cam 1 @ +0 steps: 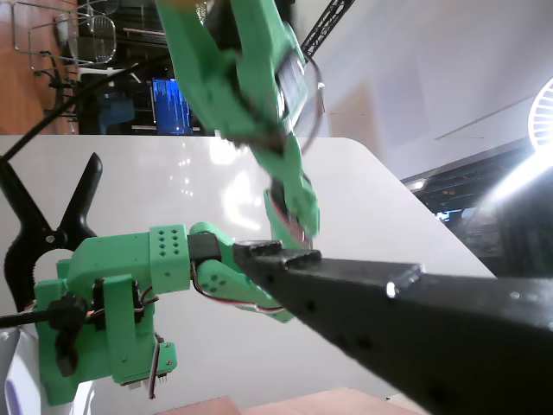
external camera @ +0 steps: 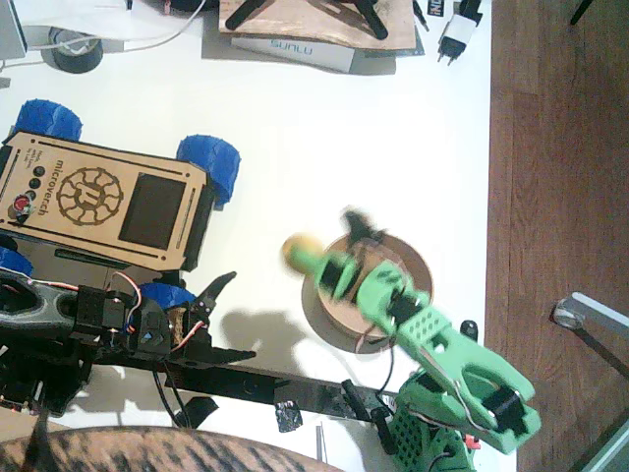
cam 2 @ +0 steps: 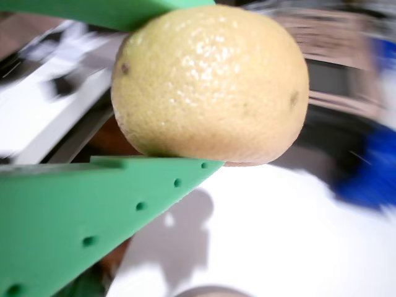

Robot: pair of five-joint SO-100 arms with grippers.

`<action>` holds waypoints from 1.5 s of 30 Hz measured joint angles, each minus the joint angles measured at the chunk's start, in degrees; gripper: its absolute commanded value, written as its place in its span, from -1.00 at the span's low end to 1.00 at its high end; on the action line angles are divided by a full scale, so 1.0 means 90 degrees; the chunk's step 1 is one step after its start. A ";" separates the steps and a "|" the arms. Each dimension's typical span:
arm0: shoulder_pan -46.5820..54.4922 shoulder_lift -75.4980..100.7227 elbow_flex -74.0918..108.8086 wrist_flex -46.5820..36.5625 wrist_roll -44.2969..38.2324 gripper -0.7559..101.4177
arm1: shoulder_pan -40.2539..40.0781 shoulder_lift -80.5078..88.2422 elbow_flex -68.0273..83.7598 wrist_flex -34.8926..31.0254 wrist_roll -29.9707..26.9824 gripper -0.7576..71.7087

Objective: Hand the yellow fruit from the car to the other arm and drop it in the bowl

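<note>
White table [external camera: 393,128] under me: my green gripper [external camera: 303,258] clamps the lemon [external camera: 296,250] just left of the bowl [external camera: 418,267]; my black gripper [external camera: 208,313] gapes empty beside the car [external camera: 98,202].

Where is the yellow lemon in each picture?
Fixed view: the yellow fruit sits at the tip of the right gripper, just left of the bowl, above the white table.
A wrist view, the one showing the green arm from the side: the fruit is not in it.
A wrist view, the close-up: the fruit fills the top, pinched between green fingers.
Shared landmark: the green arm.
</note>
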 measured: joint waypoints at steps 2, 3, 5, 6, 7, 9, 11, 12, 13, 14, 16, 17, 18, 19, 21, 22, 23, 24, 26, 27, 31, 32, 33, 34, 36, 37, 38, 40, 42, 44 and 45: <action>0.0000 0.0000 0.0000 0.0000 0.0000 0.26 | 0.0391 -0.0371 -0.0254 -0.0010 0.0439 -0.98; 0.0000 0.0000 0.0000 0.0000 0.0000 0.26 | 0.0547 -0.0557 -0.0381 0.0000 0.0693 -0.98; 0.0000 0.0000 0.0000 0.0000 0.0000 0.26 | 0.0811 -0.0937 -0.0654 0.0146 0.1221 -0.98; 0.0000 0.0000 0.0000 0.0029 0.0000 0.26 | 0.0928 -0.1143 -0.0791 0.0234 0.1455 -0.98; 0.0000 0.0000 0.0000 0.0088 0.0000 0.26 | 0.1025 -0.1367 -0.0928 0.0332 0.1719 -0.98; 0.0000 0.0029 0.0000 0.0303 0.0000 0.25 | 0.1201 -0.1699 -0.1143 0.0605 0.2168 -0.98; 0.0000 0.0146 0.0000 0.0625 0.0000 0.25 | 0.1338 -0.1943 -0.1357 0.0937 0.2568 -0.98; -0.0020 0.0244 0.0000 0.0820 0.0000 0.25 | 0.1396 -0.2051 -0.1475 0.1152 0.2734 -0.98; -0.0117 0.0352 0.0000 0.1035 0.0000 0.25 | 0.1455 -0.2158 -0.1572 0.1328 0.2861 -0.98; -0.0254 0.0488 0.0000 0.1270 0.0000 0.25 | 0.1514 -0.2256 -0.1670 0.1465 0.2998 -0.98; -0.0527 0.0820 0.0000 0.1855 0.0000 0.24 | 0.1660 -0.2441 -0.1816 0.1709 0.3184 -0.98; -0.0625 0.1016 0.0000 0.2236 0.0000 0.24 | 0.1729 -0.2510 -0.1875 0.1787 0.3262 -0.98; -0.0752 0.1191 0.0000 0.2607 0.0000 0.24 | 0.1787 -0.2588 -0.1924 0.1875 0.3311 -0.98; -0.0928 0.1338 0.0000 0.2988 0.0000 0.23 | 0.1846 -0.2646 -0.1953 0.1973 0.3350 -0.98; -0.1289 0.1562 0.0000 0.3711 0.0000 0.24 | 0.1953 -0.2744 -0.2012 0.2129 0.3398 -0.98; -0.1406 0.1621 0.0000 0.4062 0.0000 0.24 | 0.2002 -0.2783 -0.2031 0.2168 0.3418 -0.98; -0.1543 0.1660 0.0000 0.4395 0.0000 0.25 | 0.2061 -0.2832 -0.2061 0.2188 0.3428 -0.98; -0.1729 0.1670 0.0000 0.4707 0.0000 0.26 | 0.2139 -0.2891 -0.2090 0.2217 0.3428 -0.98; -0.2100 0.1699 0.0000 0.5371 0.0000 0.25 | 0.2275 -0.3008 -0.2148 0.2314 0.3428 -0.98; -0.2227 0.1758 0.0000 0.5703 0.0000 0.24 | 0.2334 -0.3066 -0.2197 0.2402 0.3428 -0.98; -0.3105 0.2129 0.0000 0.7266 0.0049 0.26 | 0.2490 -0.3369 -0.2354 0.2744 0.3437 -0.98; -0.3301 0.2207 -0.0010 0.7568 0.0176 0.24 | 0.2520 -0.3408 -0.2363 0.2773 0.3437 -0.98; -0.3545 0.2266 -0.0010 0.7705 0.0352 0.20 | 0.2549 -0.3447 -0.2373 0.2793 0.3437 -0.98; -0.3779 0.2295 -0.0020 0.7832 0.0566 0.18 | 0.2578 -0.3496 -0.2373 0.2812 0.3437 -0.98; -0.4248 0.2314 -0.0020 0.7891 0.1123 0.16 | 0.2627 -0.3604 -0.2402 0.2861 0.3437 -0.98; -0.4473 0.2314 -0.0020 0.7920 0.1445 0.16 | 0.2637 -0.3643 -0.2412 0.2881 0.3437 -0.98; -0.4736 0.2344 -0.0020 0.7939 0.1787 0.16 | 0.2656 -0.3701 -0.2441 0.2939 0.3437 -0.98; -0.5264 0.2412 -0.0020 0.8008 0.2480 0.16 | 0.2666 -0.3809 -0.2510 0.3027 0.3437 -0.98; -0.5742 0.2432 -0.0020 0.8115 0.3096 0.19 | 0.2666 -0.3877 -0.2549 0.3076 0.3437 -0.98; -0.6201 0.2451 -0.0020 0.8223 0.3760 0.19 | 0.2666 -0.3926 -0.2559 0.3086 0.3437 -0.98; -0.6475 0.2490 -0.0020 0.8242 0.4141 0.17 | 0.2666 -0.3955 -0.2568 0.3086 0.3437 -0.98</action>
